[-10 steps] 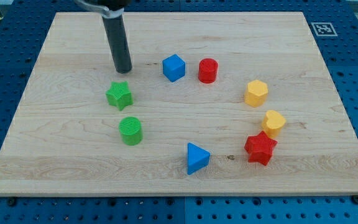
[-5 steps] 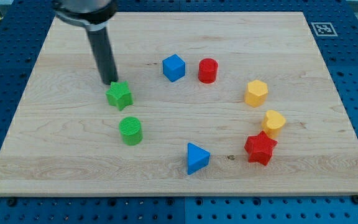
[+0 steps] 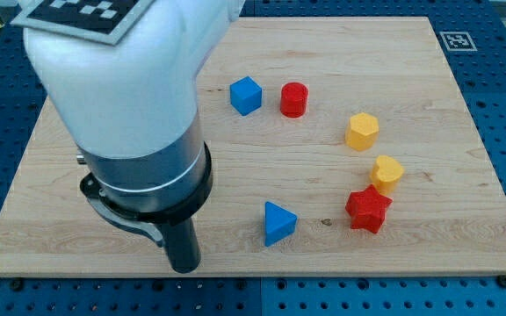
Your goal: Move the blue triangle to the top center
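The blue triangle (image 3: 278,223) lies on the wooden board (image 3: 323,53) near the view's bottom centre. My arm's white and grey body fills the view's left. My tip (image 3: 184,268) sits near the board's bottom edge, well to the left of the blue triangle and apart from it. The arm hides the part of the board where the two green blocks stood.
A blue cube (image 3: 246,95) and a red cylinder (image 3: 294,99) stand at the upper middle. A yellow hexagon (image 3: 363,131), a yellow heart (image 3: 386,172) and a red star (image 3: 367,209) stand at the right. A marker tag (image 3: 457,40) is at the board's top right corner.
My arm has swung from the upper left down to the bottom left, and its body now covers the green star and green cylinder. The other blocks have not moved.
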